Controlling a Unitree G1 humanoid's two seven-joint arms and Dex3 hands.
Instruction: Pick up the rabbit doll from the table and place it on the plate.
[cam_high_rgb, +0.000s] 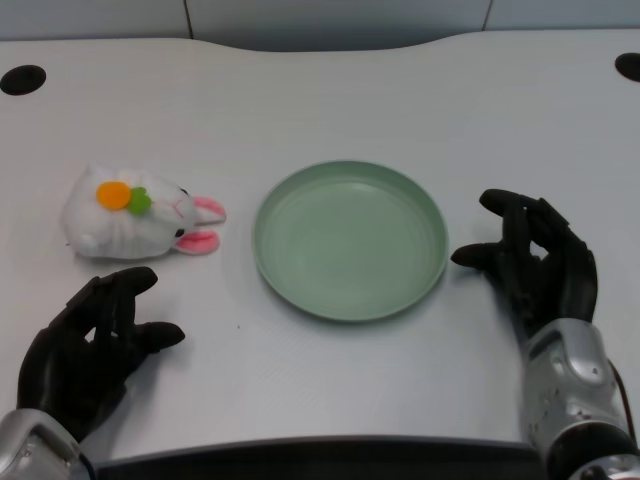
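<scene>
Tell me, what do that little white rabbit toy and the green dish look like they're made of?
The white rabbit doll with pink ears looks like soft plush fabric: its surface is fuzzy and matte, with a felt-like orange and green carrot patch. The round pale green plate looks like smooth moulded plastic, possibly melamine: even colour, soft sheen, thin raised rim. Neither can be confirmed from sight alone.

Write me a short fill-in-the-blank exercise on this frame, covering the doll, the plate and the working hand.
1. The rabbit doll lies on the ____, not on the plate.
2. The green plate holds ____.
3. In the head view the doll lies to the ____ of the plate.
4. The left hand holds ____; its fingers are apart, near the doll.

Missing words: table; nothing; left; nothing
</scene>
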